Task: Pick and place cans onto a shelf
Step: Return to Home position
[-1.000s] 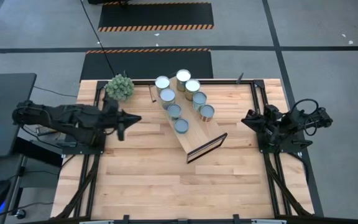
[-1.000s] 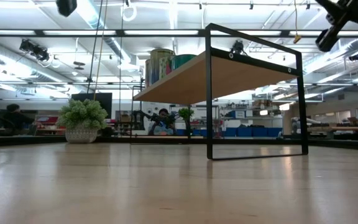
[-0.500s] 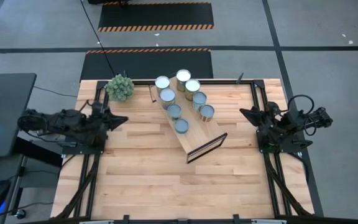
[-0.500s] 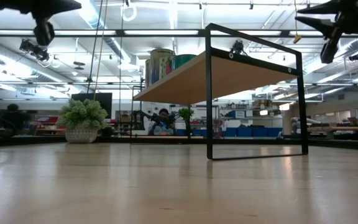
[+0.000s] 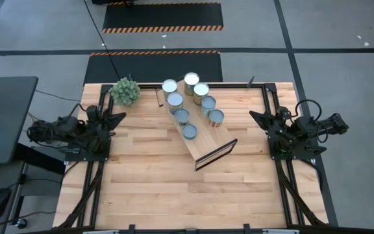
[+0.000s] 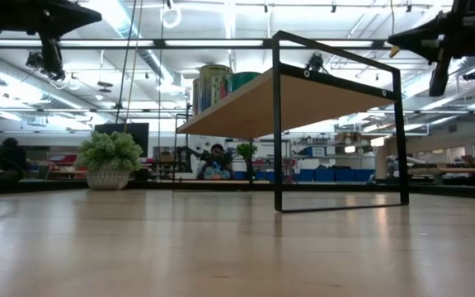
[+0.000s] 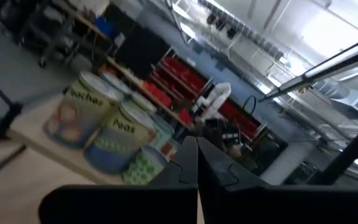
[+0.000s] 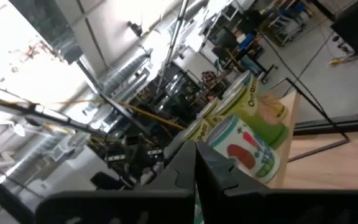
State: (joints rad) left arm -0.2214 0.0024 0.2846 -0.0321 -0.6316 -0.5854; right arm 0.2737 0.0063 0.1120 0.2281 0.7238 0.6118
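Note:
Several cans (image 5: pixel 190 101) stand upright on the top plank of the shelf (image 5: pixel 200 138), which lies slantwise at the table's far middle. The shelf stands on its dark frame (image 6: pixel 336 124). In the low view the cans (image 6: pixel 214 86) show at the shelf's far end. The left wrist view shows labelled cans (image 7: pixel 104 134), and so does the right wrist view (image 8: pixel 247 140). My left gripper (image 5: pixel 121 117) is shut at the table's left edge, holding nothing. My right gripper (image 5: pixel 253 117) is shut at the right edge, also holding nothing. Both point toward the shelf, well above the table.
A spiky green plant ball (image 5: pixel 124 91) sits at the far left corner beside a small dark tool (image 5: pixel 159 97). The bare wooden tabletop (image 5: pixel 187 195) stretches across the near half. A person (image 6: pixel 215 159) sits in the room beyond the table.
My left gripper has drawn back from near the shelf toward the table's left edge and sunk, its arm folding in; its fingers now point nearly level. My right gripper has stayed at the right edge and swung its fingers round toward the shelf.

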